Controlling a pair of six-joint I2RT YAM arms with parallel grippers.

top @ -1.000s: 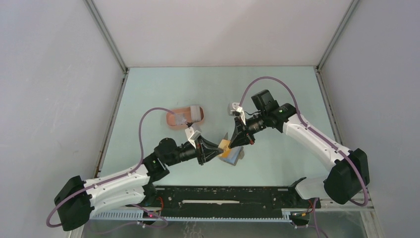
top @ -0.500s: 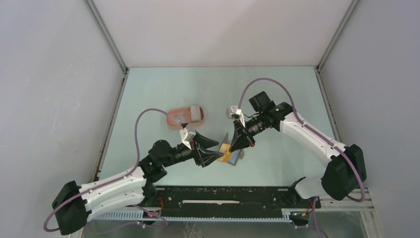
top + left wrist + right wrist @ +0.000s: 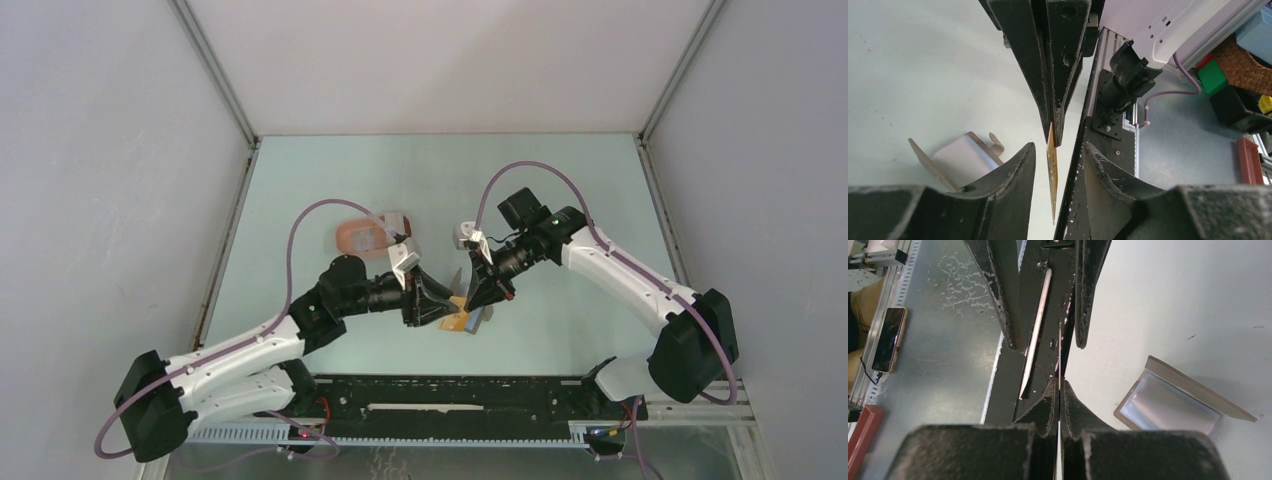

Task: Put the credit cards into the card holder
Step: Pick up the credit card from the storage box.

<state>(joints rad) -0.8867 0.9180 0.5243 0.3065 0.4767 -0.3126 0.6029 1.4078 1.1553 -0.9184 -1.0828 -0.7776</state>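
The table [image 3: 560, 170] lies bare over its far third and along its right edge, while both arms crowd together near the middle of the near edge. There the right gripper [image 3: 478, 298] is clamped tight on the upper edge of a yellow-orange card [image 3: 1052, 172], which both wrist views show edge-on. The left gripper [image 3: 443, 310] faces it with its fingers [image 3: 1013, 170] spread, one on each side of the card, with a gap showing on both sides, so it grasps nothing. A grey wallet [image 3: 964, 155] lies open on the table just beside the two grippers. The salmon-pink tray sits left of the table's middle, beyond the left wrist, well clear of the left edge.
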